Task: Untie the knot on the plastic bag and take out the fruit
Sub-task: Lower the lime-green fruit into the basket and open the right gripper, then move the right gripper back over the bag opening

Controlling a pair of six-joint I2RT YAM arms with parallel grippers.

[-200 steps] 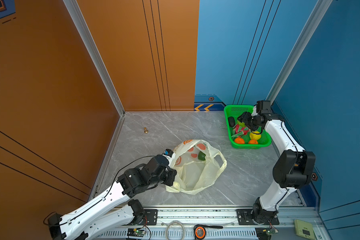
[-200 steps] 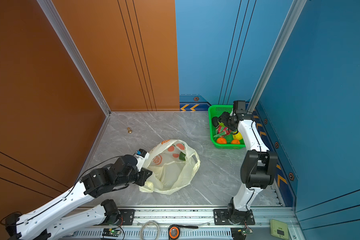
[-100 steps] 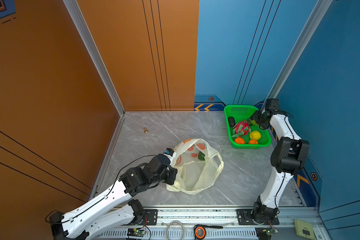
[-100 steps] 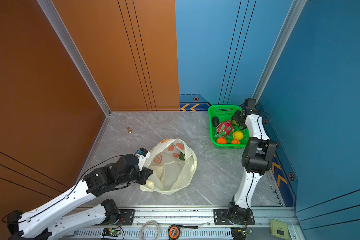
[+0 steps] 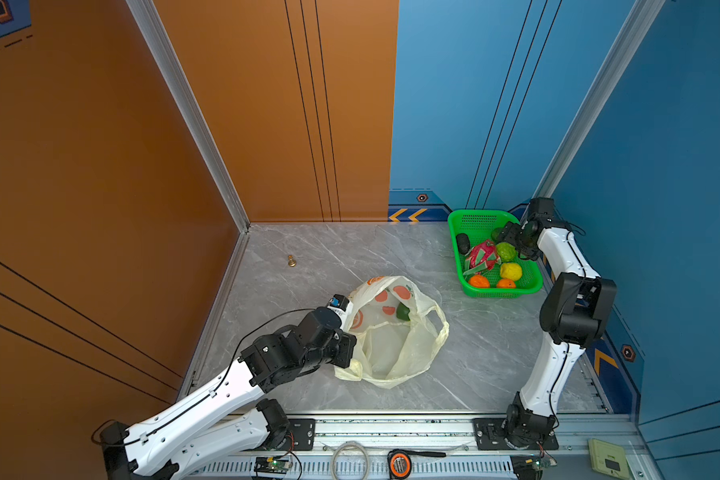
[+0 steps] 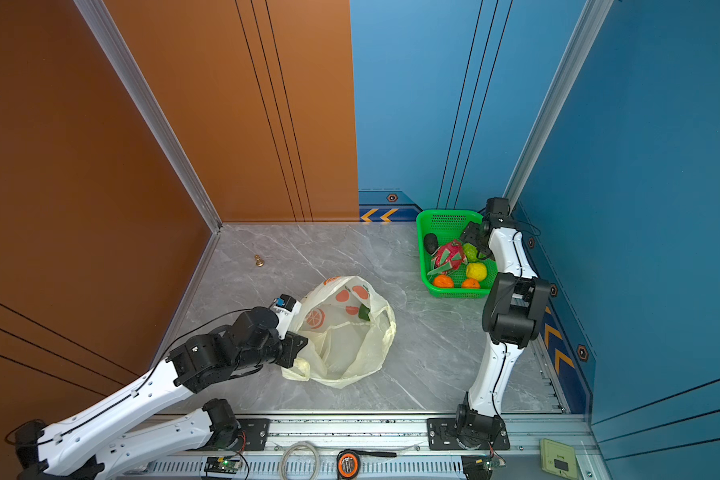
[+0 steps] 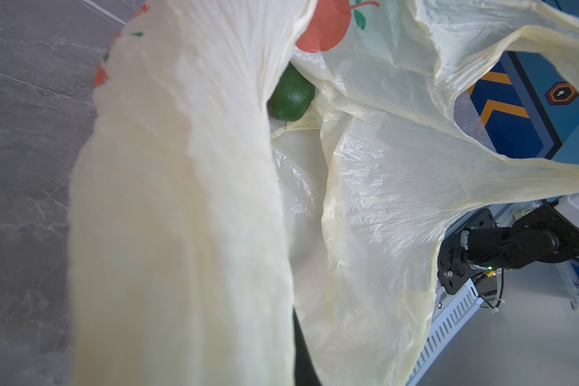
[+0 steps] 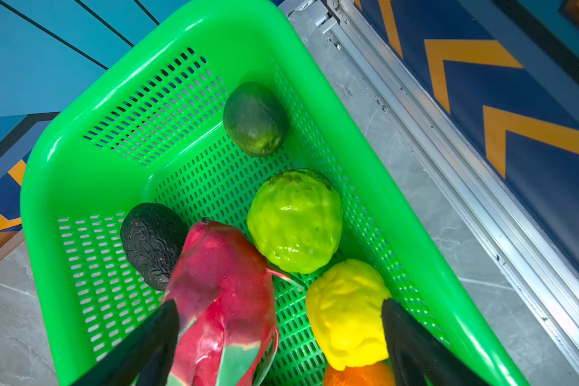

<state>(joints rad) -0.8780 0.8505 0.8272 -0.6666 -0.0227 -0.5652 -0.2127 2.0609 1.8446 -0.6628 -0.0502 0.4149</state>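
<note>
My left gripper (image 5: 347,358) clamped on thin crinkled bag (image 5: 391,353), mouth slack, smooth green fruit (image 7: 291,95) inside; my right gripper (image 8: 279,303) jaws apart above perforated green basket (image 8: 81,113), near lumpy glossy lemon (image 8: 346,314)

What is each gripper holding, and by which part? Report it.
The left gripper is shut on the plastic bag, at the rim of its mouth. The right gripper is open over the green basket, holding nothing.

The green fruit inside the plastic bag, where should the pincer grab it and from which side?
Probably across the green fruit's rounded middle, reaching down through the plastic bag's open mouth from the near side: it lies at the far end, half under the printed wall, while the left pincer holds the rim.
</note>
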